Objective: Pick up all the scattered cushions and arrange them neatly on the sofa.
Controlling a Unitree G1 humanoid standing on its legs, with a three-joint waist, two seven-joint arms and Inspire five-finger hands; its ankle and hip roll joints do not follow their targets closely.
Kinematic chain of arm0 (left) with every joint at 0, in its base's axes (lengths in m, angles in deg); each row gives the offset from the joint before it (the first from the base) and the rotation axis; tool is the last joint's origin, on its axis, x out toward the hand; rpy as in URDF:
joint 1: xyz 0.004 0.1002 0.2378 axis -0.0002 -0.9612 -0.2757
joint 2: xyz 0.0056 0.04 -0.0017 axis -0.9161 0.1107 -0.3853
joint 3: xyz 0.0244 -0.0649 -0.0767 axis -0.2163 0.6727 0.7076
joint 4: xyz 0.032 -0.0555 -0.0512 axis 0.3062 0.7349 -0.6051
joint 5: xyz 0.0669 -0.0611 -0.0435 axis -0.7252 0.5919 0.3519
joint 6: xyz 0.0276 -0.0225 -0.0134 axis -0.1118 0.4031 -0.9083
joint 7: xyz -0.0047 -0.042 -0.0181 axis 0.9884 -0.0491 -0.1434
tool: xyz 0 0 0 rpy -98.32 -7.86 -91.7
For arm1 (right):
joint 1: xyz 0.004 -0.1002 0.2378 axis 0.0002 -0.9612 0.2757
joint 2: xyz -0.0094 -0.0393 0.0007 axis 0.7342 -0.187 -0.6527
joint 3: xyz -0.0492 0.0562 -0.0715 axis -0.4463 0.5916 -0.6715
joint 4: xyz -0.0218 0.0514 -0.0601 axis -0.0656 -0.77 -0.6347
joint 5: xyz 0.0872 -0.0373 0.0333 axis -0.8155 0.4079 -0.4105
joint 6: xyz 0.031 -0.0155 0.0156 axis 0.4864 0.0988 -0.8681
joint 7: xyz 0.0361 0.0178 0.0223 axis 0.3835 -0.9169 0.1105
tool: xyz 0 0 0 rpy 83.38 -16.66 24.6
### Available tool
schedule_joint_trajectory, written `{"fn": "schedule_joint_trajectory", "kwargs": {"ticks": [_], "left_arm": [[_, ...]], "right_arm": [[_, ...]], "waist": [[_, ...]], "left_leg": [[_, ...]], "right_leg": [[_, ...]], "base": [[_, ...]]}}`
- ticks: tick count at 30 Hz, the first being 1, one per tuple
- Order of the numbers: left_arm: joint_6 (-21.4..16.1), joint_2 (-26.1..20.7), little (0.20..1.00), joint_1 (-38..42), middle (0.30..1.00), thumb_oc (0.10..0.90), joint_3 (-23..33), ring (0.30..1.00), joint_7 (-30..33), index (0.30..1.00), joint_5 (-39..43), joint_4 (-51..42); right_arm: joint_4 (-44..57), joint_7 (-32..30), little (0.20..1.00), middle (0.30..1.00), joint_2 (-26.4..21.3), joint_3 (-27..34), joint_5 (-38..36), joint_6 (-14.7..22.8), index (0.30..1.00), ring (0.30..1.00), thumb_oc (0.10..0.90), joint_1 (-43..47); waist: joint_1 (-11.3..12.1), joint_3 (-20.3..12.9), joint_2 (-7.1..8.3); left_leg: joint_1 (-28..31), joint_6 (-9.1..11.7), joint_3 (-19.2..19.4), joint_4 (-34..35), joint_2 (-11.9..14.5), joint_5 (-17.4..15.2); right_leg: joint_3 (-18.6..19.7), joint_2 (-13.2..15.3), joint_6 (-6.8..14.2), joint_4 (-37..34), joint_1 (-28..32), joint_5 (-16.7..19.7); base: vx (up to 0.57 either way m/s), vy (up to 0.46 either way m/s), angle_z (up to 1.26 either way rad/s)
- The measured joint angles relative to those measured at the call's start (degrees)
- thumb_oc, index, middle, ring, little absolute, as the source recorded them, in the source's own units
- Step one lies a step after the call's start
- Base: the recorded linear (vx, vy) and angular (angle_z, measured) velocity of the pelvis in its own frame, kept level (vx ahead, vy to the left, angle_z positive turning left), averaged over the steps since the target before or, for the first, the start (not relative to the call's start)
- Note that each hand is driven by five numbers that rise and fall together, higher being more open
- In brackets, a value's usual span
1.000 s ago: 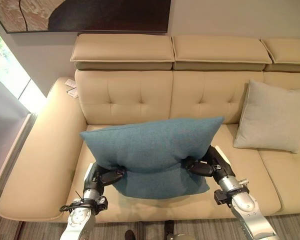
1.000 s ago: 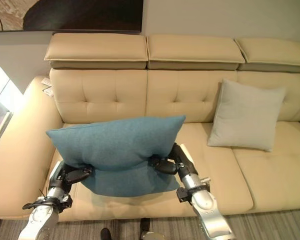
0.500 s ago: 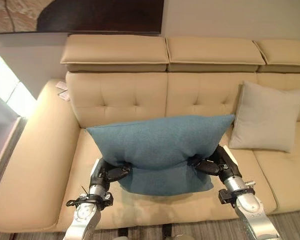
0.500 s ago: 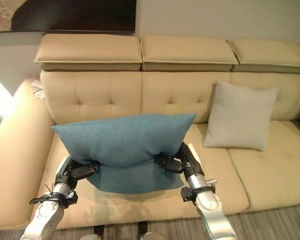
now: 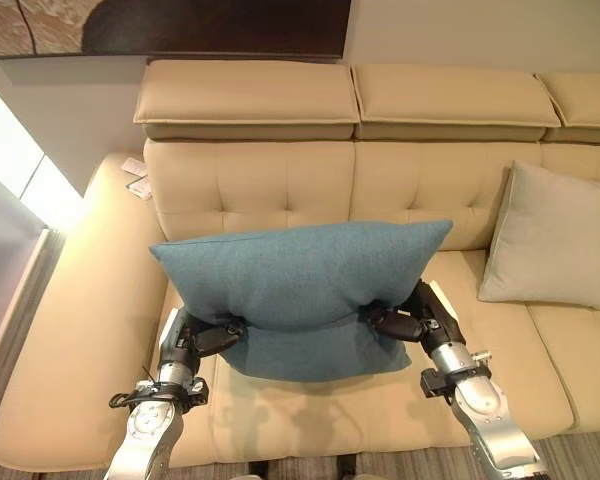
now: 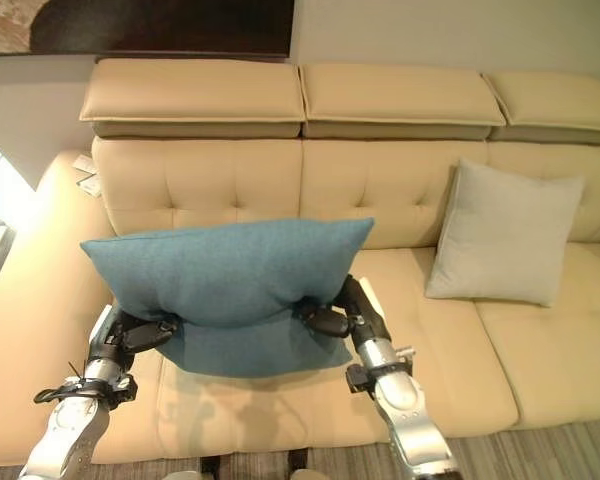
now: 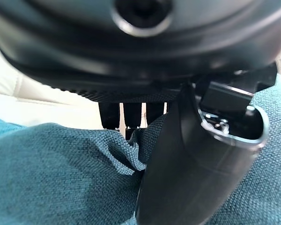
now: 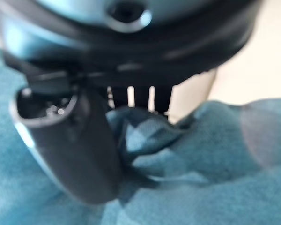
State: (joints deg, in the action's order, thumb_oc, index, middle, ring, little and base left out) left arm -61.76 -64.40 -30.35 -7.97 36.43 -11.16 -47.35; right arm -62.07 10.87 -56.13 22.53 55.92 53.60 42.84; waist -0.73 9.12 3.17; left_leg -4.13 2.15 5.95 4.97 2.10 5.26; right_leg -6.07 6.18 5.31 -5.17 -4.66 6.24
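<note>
Teal cushion [image 5: 300, 290] held in air above beige sofa [image 5: 250, 190] seat, long edge level, in front of left backrest. Left hand [image 5: 202, 338] pinches fabric at cushion's lower left, thumb over fold. Right hand [image 5: 400, 322] pinches lower right likewise. Grey cushion [image 5: 555, 235] leans upright against backrest, well apart to right.
</note>
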Motion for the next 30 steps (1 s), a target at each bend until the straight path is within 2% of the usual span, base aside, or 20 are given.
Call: {"fn": "schedule_joint_trajectory", "kwargs": {"ticks": [6, 11, 13, 17, 23, 30], "left_arm": [[-0.19, 1.14, 0.300, 6.47, 0.300, 0.400, -1.58, 0.300, 5.79, 0.300, -1.65, 1.15], [-0.51, 1.98, 0.300, 18.66, 0.300, 0.400, -3.32, 0.300, 11.33, 0.300, -1.77, 8.58], [-0.72, 1.44, 0.300, 24.41, 0.300, 0.400, -5.07, 0.300, 14.63, 0.300, -2.16, 10.76], [-0.94, -0.15, 0.300, 35.67, 0.300, 0.400, -6.90, 0.300, 18.04, 0.300, -2.16, 16.06], [-1.43, -3.07, 0.300, 48.48, 0.300, 0.400, -9.89, 0.300, 20.65, 0.300, -2.17, 20.67], [-2.75, -4.06, 0.300, 55.88, 0.300, 0.400, -12.96, 0.300, 22.21, 0.300, -2.14, 25.04]], "right_arm": [[-7.95, -5.97, 0.300, 0.300, 0.10, -2.89, 0.92, 0.19, 0.300, 0.300, 0.400, 10.00], [-14.19, -10.90, 0.300, 0.300, -1.07, -4.89, 3.26, 0.13, 0.300, 0.300, 0.400, 21.57], [-17.05, -13.93, 0.300, 0.300, -1.22, -5.71, 3.72, 0.16, 0.300, 0.300, 0.400, 26.52], [-22.00, -17.20, 0.300, 0.300, -1.82, -6.55, 3.68, 0.05, 0.300, 0.300, 0.400, 35.88], [-25.56, -21.40, 0.300, 0.300, -3.81, -7.26, 3.39, 0.07, 0.300, 0.300, 0.400, 45.69], [-31.98, -23.86, 0.300, 0.300, -5.55, -9.64, 2.43, 0.49, 0.300, 0.300, 0.400, 53.01]], "waist": [[0.20, 0.20, -0.40], [0.46, 1.85, -2.63], [1.40, 2.19, -3.21], [1.57, 2.90, -4.17], [1.40, 3.86, -4.53], [1.34, 3.87, -4.51]], "left_leg": [[-8.86, 0.08, -0.44, -0.95, 0.70, 2.07], [-15.06, 0.45, -1.89, -0.47, 1.10, 4.12], [-16.92, 0.57, -1.96, -0.18, 1.44, 4.66], [-19.51, 0.82, -2.42, 0.01, 1.75, 5.21], [-21.52, 0.83, -2.47, 0.00, 1.82, 5.21], [-23.31, 0.93, -2.71, -0.01, 1.87, 5.28]], "right_leg": [[-0.22, -0.68, -0.82, 0.00, -8.24, 2.04], [-1.53, -1.08, -1.32, -0.03, -14.07, 3.10], [-1.47, -1.52, -1.81, -0.04, -16.12, 3.81], [-1.60, -1.88, -2.05, -0.03, -18.69, 4.09], [-1.54, -1.92, -2.05, -0.01, -20.61, 4.09], [-1.57, -1.95, -2.04, 0.00, -22.38, 4.08]], "base": [[-0.10, -0.064, 0.02], [-0.02, -0.039, 0.09], [0.00, -0.015, -0.02], [0.00, -0.008, 0.04], [0.00, 0.000, 0.00], [-0.01, -0.010, 0.00]]}}
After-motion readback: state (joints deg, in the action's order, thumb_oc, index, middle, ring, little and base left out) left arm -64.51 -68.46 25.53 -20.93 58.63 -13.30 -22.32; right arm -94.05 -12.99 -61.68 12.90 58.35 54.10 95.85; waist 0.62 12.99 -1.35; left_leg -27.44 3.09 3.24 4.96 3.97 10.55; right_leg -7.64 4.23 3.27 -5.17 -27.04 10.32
